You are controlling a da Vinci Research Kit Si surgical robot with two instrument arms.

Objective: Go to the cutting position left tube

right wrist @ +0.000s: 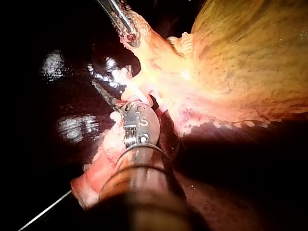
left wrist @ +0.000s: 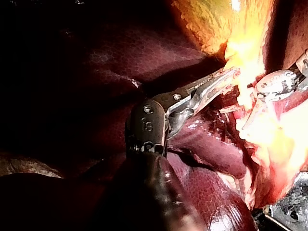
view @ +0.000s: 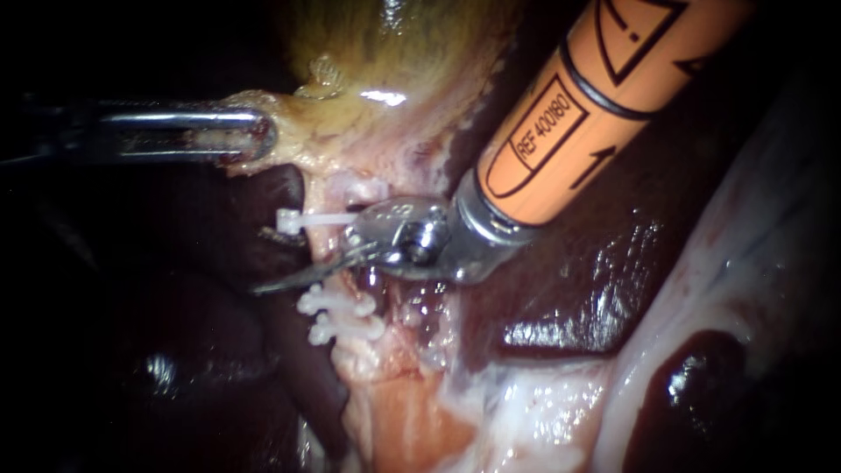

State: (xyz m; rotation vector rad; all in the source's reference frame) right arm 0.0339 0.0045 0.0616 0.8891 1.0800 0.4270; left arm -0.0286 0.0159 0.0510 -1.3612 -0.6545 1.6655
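The left tube (view: 326,245) runs pale pink down from the gallbladder (view: 394,52), with a white clip (view: 289,221) above and two more clips (view: 337,317) below. My right instrument (view: 307,267), on an orange shaft from the upper right, lays its thin blades across this tube between the upper and lower clips. The blades are slightly open and the tube sits in the gap. My left instrument (view: 263,136) comes in from the left, jaws shut on the yellowish gallbladder edge and holding it taut. In the right wrist view the blades (right wrist: 108,94) reach under the gallbladder (right wrist: 240,62).
Dark liver (view: 569,289) lies under and to the right of the blades. A pale band of tissue (view: 701,289) runs down the right side. In the left wrist view my right instrument's wrist (left wrist: 276,84) sits just beyond my left instrument (left wrist: 231,77).
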